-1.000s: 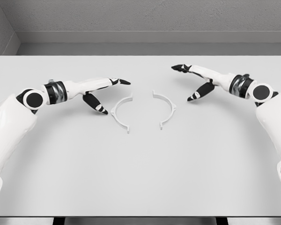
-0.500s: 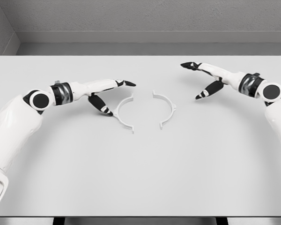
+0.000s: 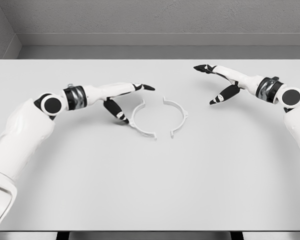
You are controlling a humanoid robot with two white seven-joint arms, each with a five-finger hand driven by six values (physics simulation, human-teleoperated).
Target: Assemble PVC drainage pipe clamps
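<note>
Two white half-ring clamp pieces lie flat on the white table [image 3: 150,185]. The left clamp half [image 3: 140,122] curves open toward the right; the right clamp half [image 3: 178,116] curves open toward the left, with a small gap between their ends. My left hand [image 3: 129,101] is open, its thumb tip touching the left half's outer curve and its index finger stretched out above the piece's upper end. My right hand [image 3: 214,85] hovers open to the right of the right half, apart from it.
A grey wall [image 3: 150,20] rises behind the table's far edge. The near edge of the table runs along the bottom of the view.
My left hand has slid rightward and pushed the left clamp half toward the right half, narrowing the gap. The right hand drew back slightly to the right and then held still.
</note>
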